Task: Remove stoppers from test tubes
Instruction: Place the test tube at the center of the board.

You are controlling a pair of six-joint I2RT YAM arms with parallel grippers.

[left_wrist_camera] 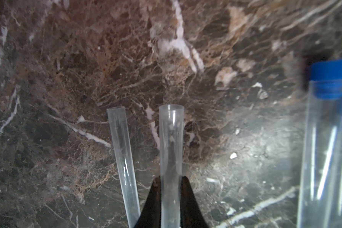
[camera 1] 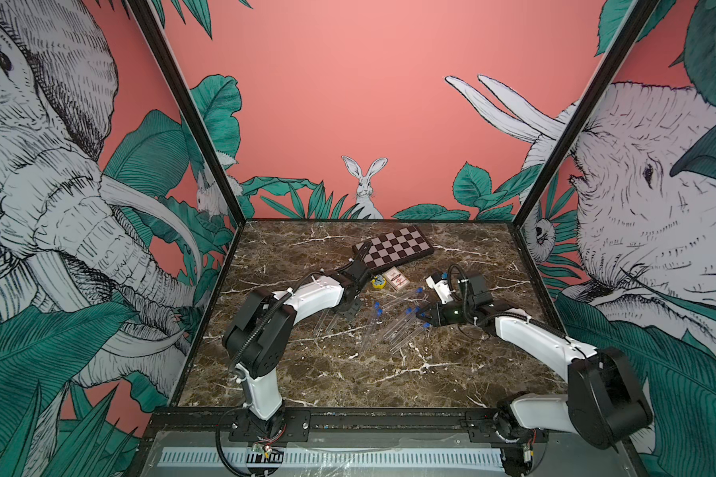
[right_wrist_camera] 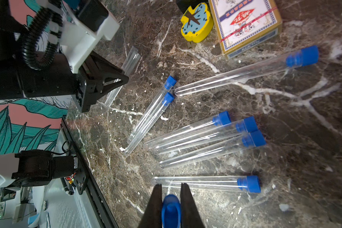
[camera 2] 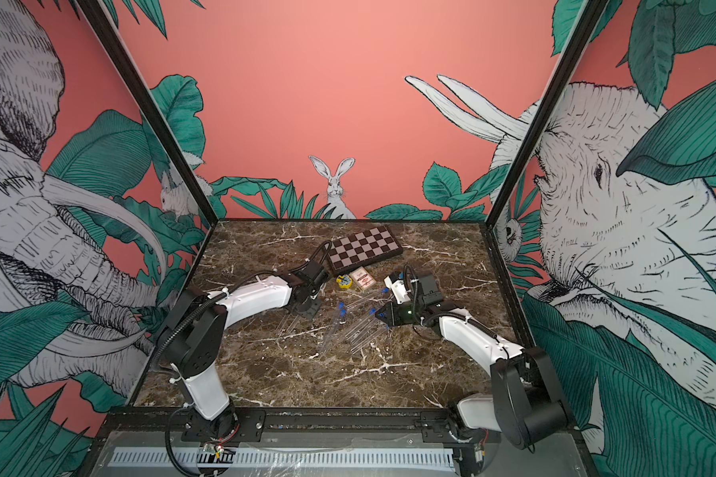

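Observation:
In the left wrist view my left gripper (left_wrist_camera: 170,178) is shut on a clear test tube (left_wrist_camera: 171,138) whose mouth is open, with no stopper in it. A second open tube (left_wrist_camera: 122,154) lies beside it, and a tube with a blue stopper (left_wrist_camera: 332,79) lies further off. In the right wrist view my right gripper (right_wrist_camera: 171,186) is shut on a loose blue stopper (right_wrist_camera: 171,211), just above the table. Several stoppered test tubes (right_wrist_camera: 205,182) lie fanned out before it. In both top views the left gripper (camera 1: 348,316) and right gripper (camera 1: 420,316) flank the tubes (camera 1: 397,326).
A folded chessboard (camera 1: 393,247) lies at the back of the marble table. A yellow clock-shaped toy (right_wrist_camera: 195,23) and a box of playing cards (right_wrist_camera: 245,23) sit just behind the tubes. The left arm's wrist (right_wrist_camera: 83,39) hangs low beside the two open tubes.

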